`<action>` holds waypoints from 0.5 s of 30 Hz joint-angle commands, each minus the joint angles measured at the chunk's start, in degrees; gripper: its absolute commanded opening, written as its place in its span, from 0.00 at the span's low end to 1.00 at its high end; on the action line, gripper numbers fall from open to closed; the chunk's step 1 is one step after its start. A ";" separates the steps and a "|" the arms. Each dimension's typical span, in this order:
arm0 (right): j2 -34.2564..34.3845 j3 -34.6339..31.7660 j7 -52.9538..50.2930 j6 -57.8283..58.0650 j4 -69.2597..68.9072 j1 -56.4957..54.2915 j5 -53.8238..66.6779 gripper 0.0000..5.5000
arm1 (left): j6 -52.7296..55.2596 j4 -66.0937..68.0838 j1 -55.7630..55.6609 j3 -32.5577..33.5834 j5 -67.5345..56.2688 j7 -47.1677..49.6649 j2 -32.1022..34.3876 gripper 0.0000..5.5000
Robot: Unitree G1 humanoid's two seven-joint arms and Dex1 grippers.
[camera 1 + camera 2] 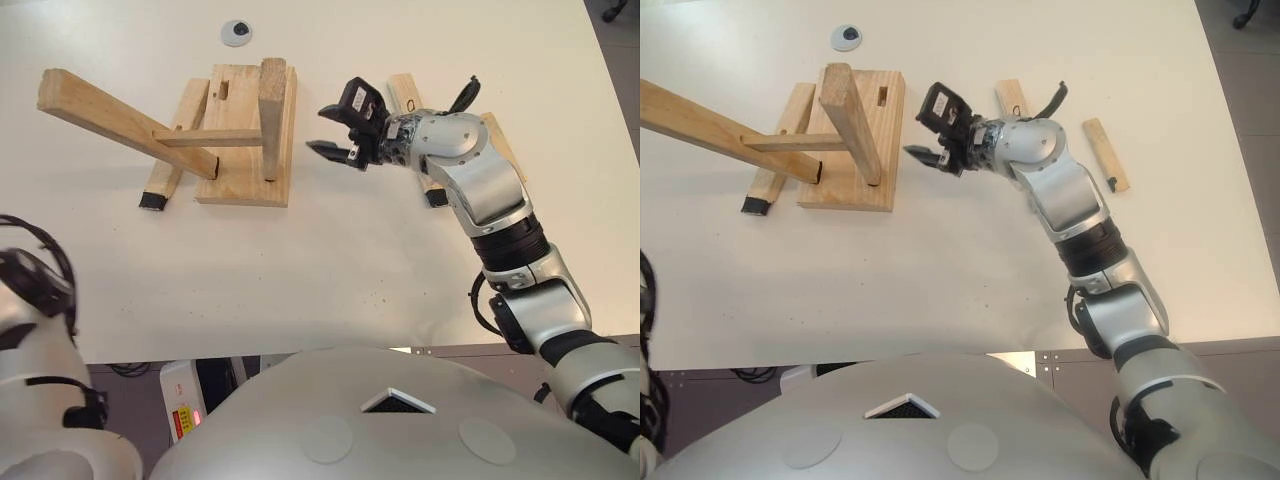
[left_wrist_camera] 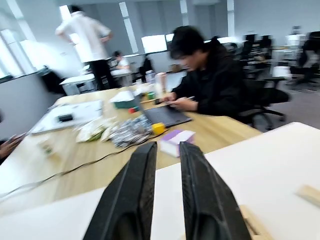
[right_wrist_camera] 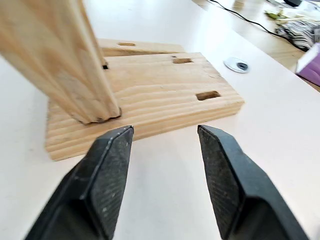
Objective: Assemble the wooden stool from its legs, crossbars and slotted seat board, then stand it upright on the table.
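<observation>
Right claw [image 1: 320, 128], spread and empty, faces slotted seat board [image 1: 240, 175] just ahead. Likely step: gripping the board. Align claw squarely across board edge, clear of upright leg [image 1: 272, 110], before closing.

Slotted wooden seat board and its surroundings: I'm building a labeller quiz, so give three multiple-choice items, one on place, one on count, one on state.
1. Where is the right gripper? A. just right of the flat pale wooden seat board, over the white table; B. at the table's near edge; C. beneath the table.
2. How many loose pale wooden sticks lie right of the board? A. none; B. two; C. five.
3. The right gripper is: A. shut on a leg; B. shut on a crossbar; C. open and empty.
Answers: A, it hovers beside the board's right edge; B, one by the arm, one farther right; C, its fingers stand apart with nothing between.
</observation>
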 commanded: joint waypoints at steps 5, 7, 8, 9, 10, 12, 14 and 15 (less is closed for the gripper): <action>11.38 0.06 -8.88 -1.40 1.10 -6.39 -3.13 0.20 | -1.08 -10.54 18.58 -2.25 12.99 33.51 -30.13 0.00; 13.13 3.13 -7.80 -0.11 -0.80 -6.54 -3.73 0.13 | -4.24 -11.16 19.50 -4.76 15.52 39.00 -34.71 0.00; 13.75 4.68 -7.34 1.12 -1.73 -6.47 -3.96 0.10 | -5.77 -10.46 18.84 -5.43 16.19 41.23 -36.39 0.00; 14.15 5.92 -6.91 2.20 -2.39 -6.38 -4.24 0.08 | -6.91 -9.62 18.02 -5.65 16.46 42.90 -37.64 0.00; 14.35 7.12 -6.47 3.29 -2.88 -6.18 -4.72 0.03 | -7.82 -8.08 16.82 -5.96 16.41 43.83 -38.18 0.00; 14.53 8.96 -5.75 5.87 -3.67 -5.81 -5.19 0.00 | -10.29 -4.09 13.61 -6.69 15.89 44.44 -37.93 0.00; 14.48 10.46 -5.06 8.11 -4.63 -5.54 -5.48 0.00 | -13.15 2.57 9.15 -7.54 15.33 44.18 -36.68 0.00; 14.30 11.00 -4.63 8.93 -5.07 -5.51 -5.46 0.00 | -15.23 7.39 6.45 -8.71 15.55 43.31 -35.45 0.00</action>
